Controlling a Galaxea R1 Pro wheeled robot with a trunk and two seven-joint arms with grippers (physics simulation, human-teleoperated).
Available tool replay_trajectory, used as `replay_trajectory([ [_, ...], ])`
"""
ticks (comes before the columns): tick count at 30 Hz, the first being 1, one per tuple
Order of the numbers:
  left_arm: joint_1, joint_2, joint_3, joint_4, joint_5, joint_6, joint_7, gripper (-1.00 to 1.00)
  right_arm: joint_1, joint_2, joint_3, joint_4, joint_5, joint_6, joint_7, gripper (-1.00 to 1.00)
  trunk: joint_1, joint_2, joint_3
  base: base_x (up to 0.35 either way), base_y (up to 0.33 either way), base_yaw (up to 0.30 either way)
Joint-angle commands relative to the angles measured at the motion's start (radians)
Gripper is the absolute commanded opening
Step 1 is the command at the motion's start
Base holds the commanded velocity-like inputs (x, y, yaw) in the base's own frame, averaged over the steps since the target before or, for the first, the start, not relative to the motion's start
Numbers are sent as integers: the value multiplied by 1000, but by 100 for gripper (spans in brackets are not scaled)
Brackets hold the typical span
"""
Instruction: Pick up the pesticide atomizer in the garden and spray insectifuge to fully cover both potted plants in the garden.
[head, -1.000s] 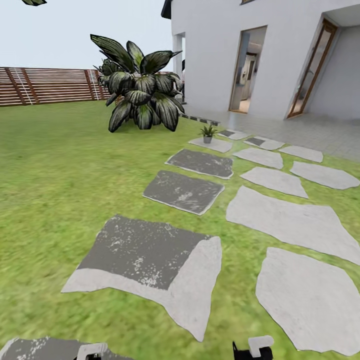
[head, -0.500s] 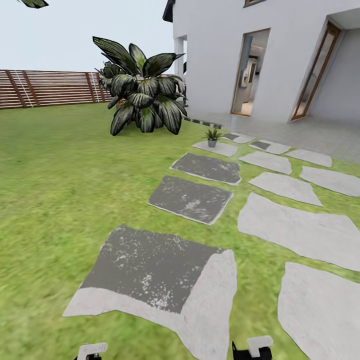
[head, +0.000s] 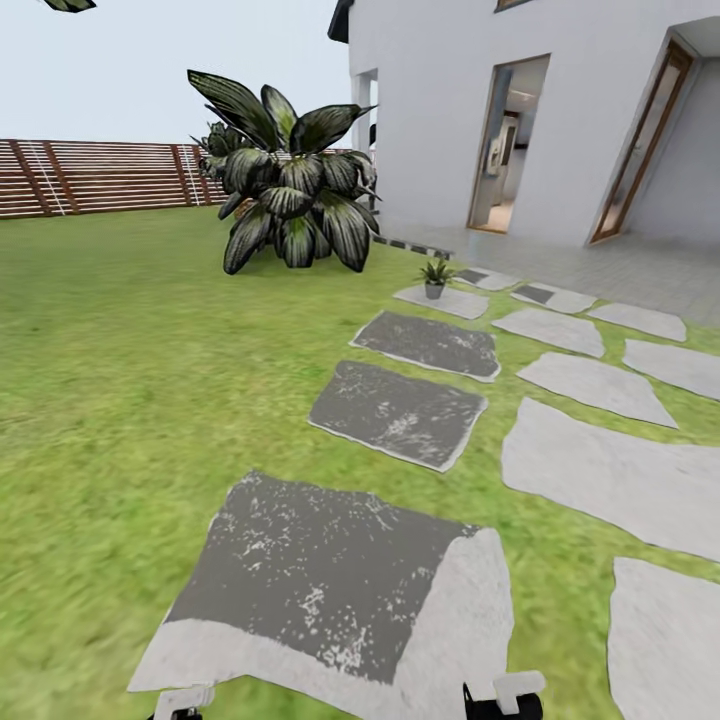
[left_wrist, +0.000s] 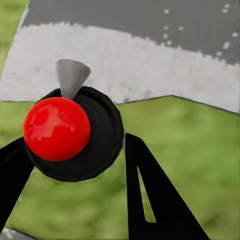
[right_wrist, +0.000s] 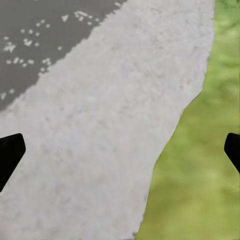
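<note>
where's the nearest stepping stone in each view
head: stepping stone at bottom centre, just ahead of the robot.
left wrist: its pale band beyond the spray bottle.
right wrist: covers most of the frame, grass beside it.
shared landmark: the stone's dark patch.

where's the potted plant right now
In the head view the potted plant stands far ahead, right of centre, on a pale stepping stone, just right of the big dark bush and before the house.
</note>
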Motion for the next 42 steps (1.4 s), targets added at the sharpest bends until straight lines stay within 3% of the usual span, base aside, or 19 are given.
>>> replay_trajectory([
  [1, 0, 0, 1, 1, 3, -3, -1, -100, -1, 0, 9, 1, -9, -3, -3, 100, 0, 0, -1, 302, 214, 0],
  [42, 0, -2, 1, 1, 3, -3, -1, -100, -1, 1, 9, 1, -9, -3, -3, 100, 0, 0, -1, 304, 208, 0],
])
